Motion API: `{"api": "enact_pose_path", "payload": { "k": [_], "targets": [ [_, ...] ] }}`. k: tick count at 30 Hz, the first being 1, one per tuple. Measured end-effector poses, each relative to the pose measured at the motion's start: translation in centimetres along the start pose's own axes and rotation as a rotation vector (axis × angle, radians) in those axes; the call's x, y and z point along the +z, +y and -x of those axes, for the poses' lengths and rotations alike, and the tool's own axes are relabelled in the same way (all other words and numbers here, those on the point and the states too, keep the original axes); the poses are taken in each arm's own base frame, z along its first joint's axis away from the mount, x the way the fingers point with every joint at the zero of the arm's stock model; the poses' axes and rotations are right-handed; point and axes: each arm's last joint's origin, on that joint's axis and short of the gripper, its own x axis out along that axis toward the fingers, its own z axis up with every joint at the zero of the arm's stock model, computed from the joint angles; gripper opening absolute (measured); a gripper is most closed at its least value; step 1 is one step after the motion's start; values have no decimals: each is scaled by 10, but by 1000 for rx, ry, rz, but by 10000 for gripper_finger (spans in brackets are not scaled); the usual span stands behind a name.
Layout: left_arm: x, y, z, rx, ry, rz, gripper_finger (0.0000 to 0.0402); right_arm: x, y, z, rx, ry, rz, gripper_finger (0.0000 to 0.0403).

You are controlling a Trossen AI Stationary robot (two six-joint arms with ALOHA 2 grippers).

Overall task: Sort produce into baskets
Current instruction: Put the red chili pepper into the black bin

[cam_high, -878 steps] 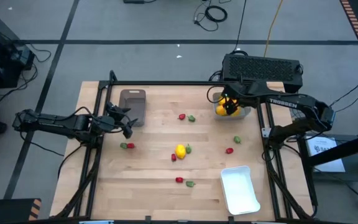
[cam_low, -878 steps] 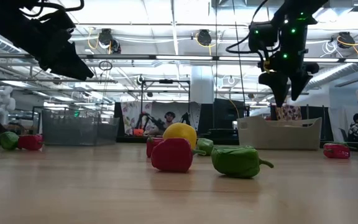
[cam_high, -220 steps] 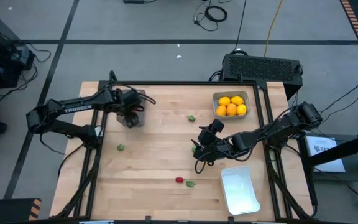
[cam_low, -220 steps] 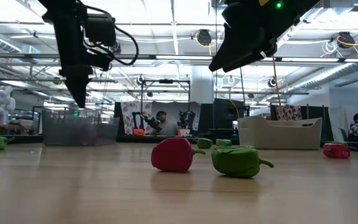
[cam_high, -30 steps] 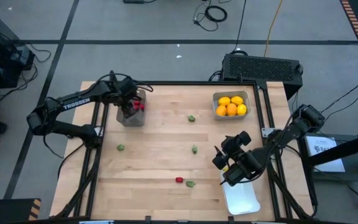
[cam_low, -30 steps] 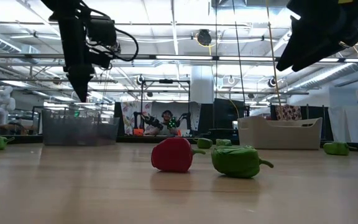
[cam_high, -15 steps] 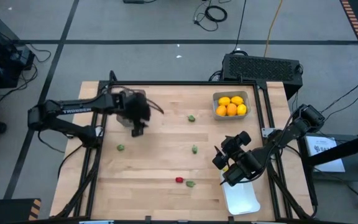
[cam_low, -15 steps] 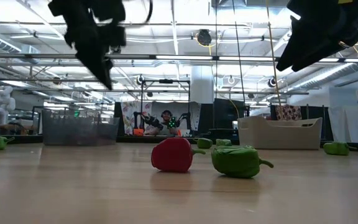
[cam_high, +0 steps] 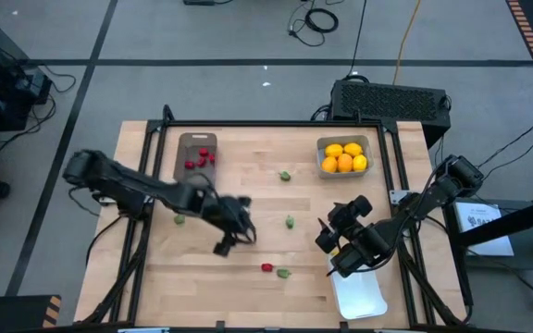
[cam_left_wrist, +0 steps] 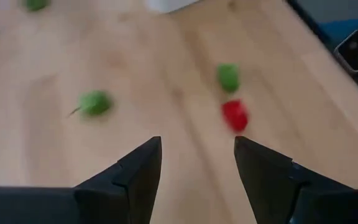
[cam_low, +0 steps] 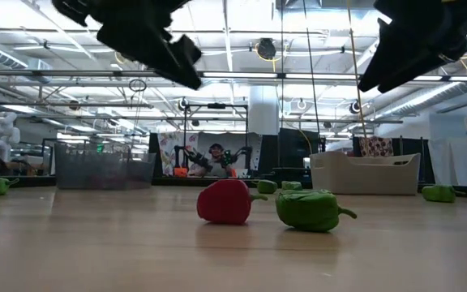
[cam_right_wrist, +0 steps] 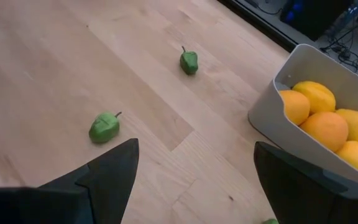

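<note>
Showing only overhead: red pieces (cam_high: 197, 159) in brown-grey tray (cam_high: 196, 151); left gripper half open, right wide, both empty.

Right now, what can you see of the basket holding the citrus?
The citrus basket is a small shallow rectangular tray with rounded corners, pale grey-blue, looking like smooth plastic. It sits flat on the wooden table near its far right corner, close to the frame rail. Inside lie yellow and orange citrus, filling it and staying below the rim. No gripper touches it; the right gripper hangs well short of it, near the white basket.
</note>
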Motion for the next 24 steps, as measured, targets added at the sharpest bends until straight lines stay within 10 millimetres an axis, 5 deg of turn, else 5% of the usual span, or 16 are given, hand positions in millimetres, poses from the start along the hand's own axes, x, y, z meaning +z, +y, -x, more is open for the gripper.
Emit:
{"api": "enact_pose_path", "payload": {
  "k": [8, 18, 24],
  "targets": [
    [-5, -34, -60, -83, -53, -85, 226, 0, 1, 0, 9, -1, 3, 309],
    [-26, -34, -104, -91, -27, -84, 310, 2, 3, -1, 23, -4, 5, 309],
    [-32, -33, -122, -97, -40, -20, 325, 2, 5, -1, 31, -6, 17, 309]
  ]
}}
